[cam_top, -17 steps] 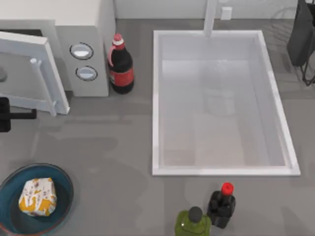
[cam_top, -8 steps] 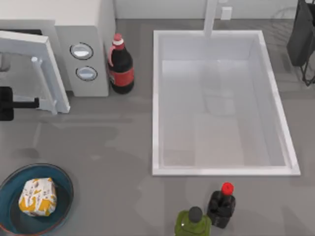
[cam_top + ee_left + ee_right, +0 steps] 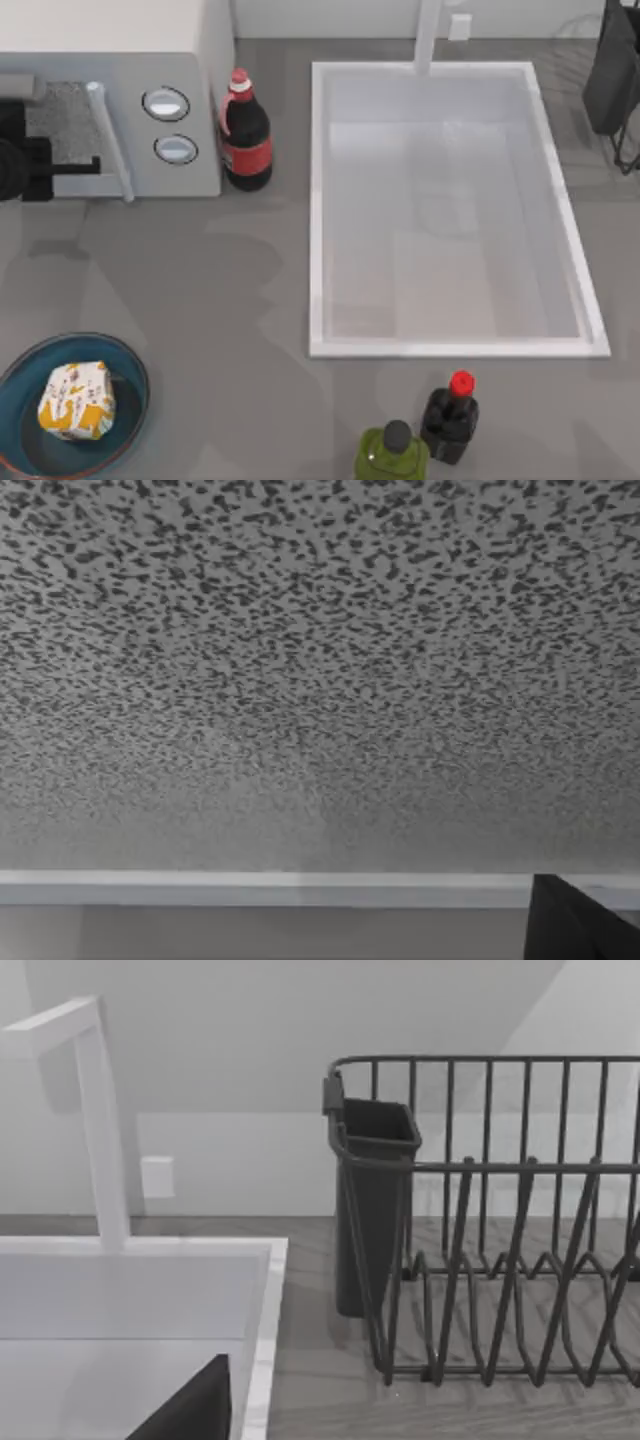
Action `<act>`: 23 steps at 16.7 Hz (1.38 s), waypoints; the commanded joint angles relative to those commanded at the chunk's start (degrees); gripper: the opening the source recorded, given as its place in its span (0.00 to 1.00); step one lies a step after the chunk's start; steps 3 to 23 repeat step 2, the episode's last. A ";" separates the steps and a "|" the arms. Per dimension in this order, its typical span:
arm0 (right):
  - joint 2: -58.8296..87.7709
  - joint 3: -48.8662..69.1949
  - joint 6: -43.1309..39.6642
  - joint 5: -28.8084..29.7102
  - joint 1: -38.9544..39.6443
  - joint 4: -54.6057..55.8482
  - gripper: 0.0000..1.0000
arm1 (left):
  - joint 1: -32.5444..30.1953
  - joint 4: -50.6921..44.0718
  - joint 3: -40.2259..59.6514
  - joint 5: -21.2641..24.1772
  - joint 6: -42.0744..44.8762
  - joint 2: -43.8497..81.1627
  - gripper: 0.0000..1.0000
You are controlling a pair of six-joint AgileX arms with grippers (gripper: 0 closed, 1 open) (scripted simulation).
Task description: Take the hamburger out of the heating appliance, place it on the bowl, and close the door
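- The left end effector [image 3: 88, 167] was cut off by the left edge of the top view; a dark body and a thin dark finger reached toward the door [image 3: 70, 140], and whether the fingers were parted or closed could not be told.
- In the left wrist view, the door's speckled mesh window [image 3: 320, 650] was very close, with a pale strip of frame under it and a dark corner of the end effector at one edge.
- The door lay flush against the front of the heating appliance [image 3: 180, 60], with its pale bar handle [image 3: 110, 140] just beyond the fingertip, toward the two round knobs [image 3: 166, 103].
- The hamburger [image 3: 77, 400] sat inside the bowl [image 3: 128, 365], well apart from the left end effector, nearer the front edge of the worktop [image 3: 240, 300].
- The right arm was out of the top view; its end effector state could not be told.
- The right wrist view showed the faucet [image 3: 95, 1120], the dark wire dish rack [image 3: 500, 1220] and its cutlery cup [image 3: 375, 1200].
- A red-capped dark bottle [image 3: 245, 135] stood just beside the appliance, past the knobs.
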 joint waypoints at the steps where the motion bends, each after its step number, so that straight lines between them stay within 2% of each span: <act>1: 0.00 0.00 0.00 0.00 0.00 0.00 1.00 | -0.06 -0.07 0.63 -0.03 -0.04 0.60 0.00; 23: 0.00 0.00 0.00 0.00 0.00 0.00 1.00 | -0.07 -0.08 0.72 -0.04 -0.04 0.68 0.00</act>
